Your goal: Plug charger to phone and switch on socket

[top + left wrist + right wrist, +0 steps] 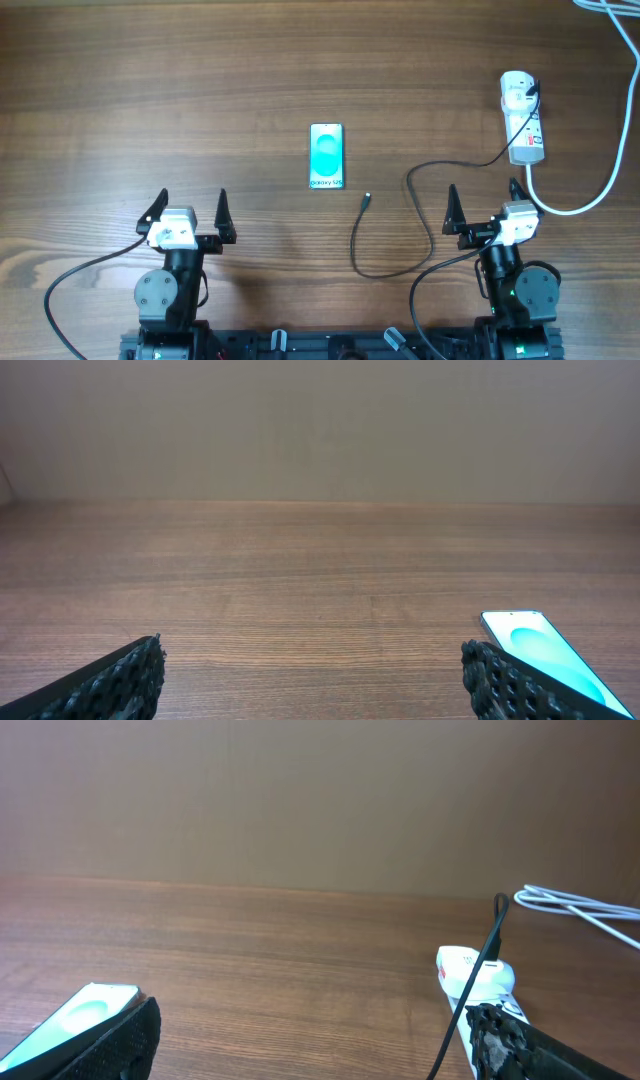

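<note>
The phone point(327, 156) lies flat mid-table, cyan screen up. It also shows at the right edge of the left wrist view as phone point(545, 650) and at the lower left of the right wrist view as phone point(85, 1010). The charger's thin black cable point(428, 225) loops from its loose plug tip point(367, 200) up to a black plug on the white socket point(522, 120). Left gripper point(192, 195) is open and holds nothing, below and left of the phone. Right gripper point(483, 190) is open and holds nothing, just below the socket point(475, 975), with the cable point(485, 960) running ahead of it and off to its left.
The socket's thicker white lead point(590, 200) curves off toward the far right corner; white lead point(575, 905) lies beyond the socket. Bare wooden table point(150, 90) spreads to the left and back. The arm bases sit at the near edge.
</note>
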Robot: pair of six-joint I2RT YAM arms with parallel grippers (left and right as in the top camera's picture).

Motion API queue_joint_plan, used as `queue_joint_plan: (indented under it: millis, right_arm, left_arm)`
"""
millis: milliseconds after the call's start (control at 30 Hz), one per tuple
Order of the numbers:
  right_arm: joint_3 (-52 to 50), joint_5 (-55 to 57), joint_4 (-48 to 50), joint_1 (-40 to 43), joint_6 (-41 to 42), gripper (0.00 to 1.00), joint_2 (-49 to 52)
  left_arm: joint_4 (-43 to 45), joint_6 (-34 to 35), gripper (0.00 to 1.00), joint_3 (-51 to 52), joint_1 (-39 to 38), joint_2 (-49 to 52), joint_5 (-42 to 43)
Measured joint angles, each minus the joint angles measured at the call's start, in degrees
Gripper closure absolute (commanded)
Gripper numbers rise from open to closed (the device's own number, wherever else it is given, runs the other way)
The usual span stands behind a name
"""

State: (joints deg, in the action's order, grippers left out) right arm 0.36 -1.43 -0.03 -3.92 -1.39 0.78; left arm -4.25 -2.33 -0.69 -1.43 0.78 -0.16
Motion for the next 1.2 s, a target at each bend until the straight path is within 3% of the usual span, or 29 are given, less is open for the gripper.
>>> queue_joint_plan:
  millis: [1033, 1133, 1200]
  right_arm:
    - [0.0, 0.0, 0.0, 0.0, 0.0, 0.0, 0.0]
    - [0.0, 0.0, 0.02, 0.0, 0.0, 0.0, 0.0]
    - [0.0, 0.0, 0.0, 0.0, 0.0, 0.0, 0.0]
  left_arm:
    - [0.0, 0.0, 0.0, 0.0, 0.0, 0.0, 0.02]
    - [0.61, 0.09, 0.0, 0.02, 0.0, 0.0, 4.72]
    - [2.97, 1.07, 0.0, 0.11, 0.0, 0.0, 14.08]
